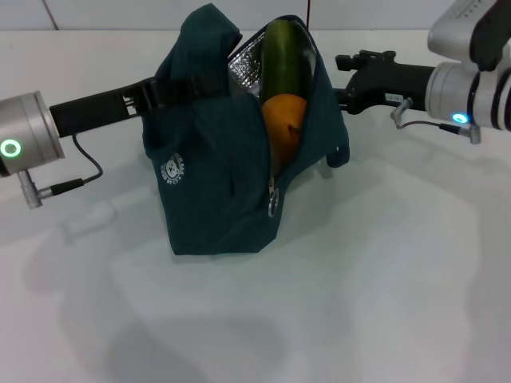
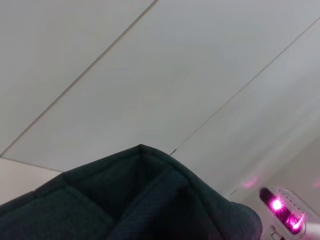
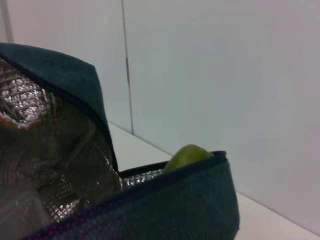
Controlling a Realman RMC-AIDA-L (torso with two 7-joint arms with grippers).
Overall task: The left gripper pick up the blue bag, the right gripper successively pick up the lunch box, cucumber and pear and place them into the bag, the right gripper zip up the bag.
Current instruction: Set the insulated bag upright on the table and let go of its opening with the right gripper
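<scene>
the blue bag (image 1: 215, 167) is seen standing on the white table (image 1: 383, 303), toward the table's far edge and about midway across it. its top is unzipped and gaping, and the silver lining (image 1: 246, 70) is exposed inside the mouth. the zipper pull (image 1: 272, 201) is seen hanging low on the front seam, and a round white logo (image 1: 173, 170) is marked on the side facing the robot's left. the cucumber (image 1: 283, 62) is stood on end inside the bag, its tip projecting above the rim. the pear (image 1: 284, 120) is lodged just below the cucumber, in the open slit of the bag. the lunch box cannot be made out.

the left gripper (image 1: 152, 94) is reached in from the table's left side and is closed on the bag's upper left edge, at the strap; the fabric is held raised there. in the left wrist view only a dark fold of the bag is shown.

the right gripper (image 1: 345, 80) is positioned at the bag's upper right edge, touching or just beside the fabric. whether its jaws are wide or narrow cannot be told. in the right wrist view the lining and the cucumber tip are shown behind the bag's rim.
</scene>
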